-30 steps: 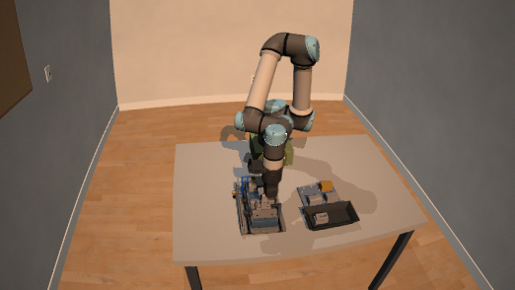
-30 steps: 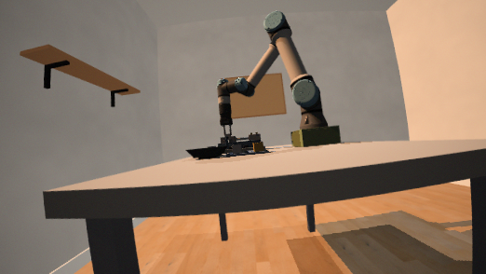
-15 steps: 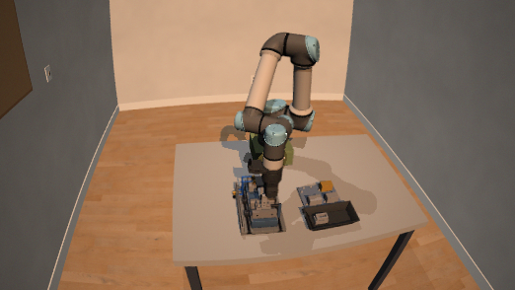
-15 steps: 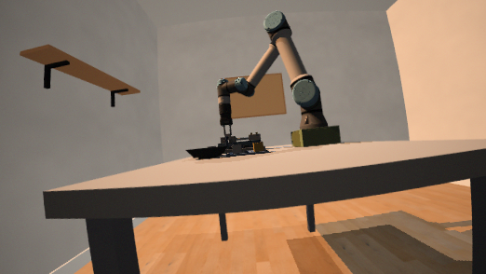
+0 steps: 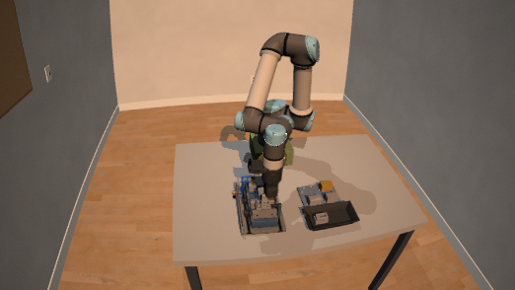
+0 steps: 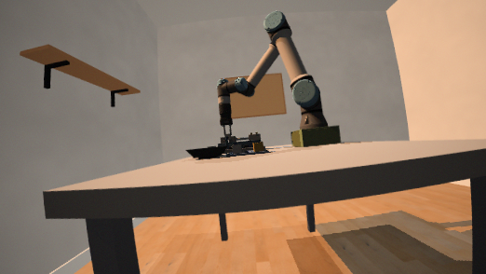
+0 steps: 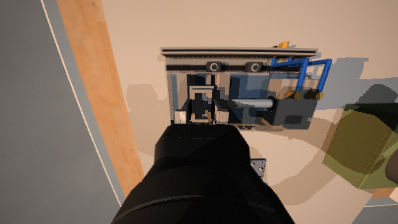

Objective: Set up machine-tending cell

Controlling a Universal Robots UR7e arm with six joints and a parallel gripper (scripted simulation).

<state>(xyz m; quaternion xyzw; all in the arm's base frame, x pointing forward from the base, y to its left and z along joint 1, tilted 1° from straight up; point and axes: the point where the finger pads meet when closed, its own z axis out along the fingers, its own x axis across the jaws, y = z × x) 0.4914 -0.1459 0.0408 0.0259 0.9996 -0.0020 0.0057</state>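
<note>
Jaws: pinched on something down in the vise opening — partly spread, not pressed together. Which part it is cannot be told; the fingers hide it in the wrist view.
Gripper [image 7: 201, 107]: pointing straight down at mid-frame in the wrist view, its dark body filling the lower centre.
Vise [image 7: 292, 112]: centre of the top view, on the table left of the infeed plate; blue hoses [image 7: 310, 67] at its upper right in the wrist view, a grey rod [image 7: 252, 103] running across its middle.
Infeed plate [image 5: 303, 189]: right of centre in the top view, with one brass blank [image 5: 326, 185] at its far corner and grey blanks [image 5: 314, 199] beside it.
Outfeed tray [image 5: 352, 211]: dark, just below the plate in the top view — one pale part [image 5: 322, 217] lies inside.
Writing: none readable.
Surroundings: olive pedestal [image 5: 290, 157] under the arm behind the vise; wall shelf [image 6: 76, 69] upper left of the exterior view; brown board [image 6: 267, 100] behind the arm.
Obstruction: wrist housing blocks the near side of the vise.
</note>
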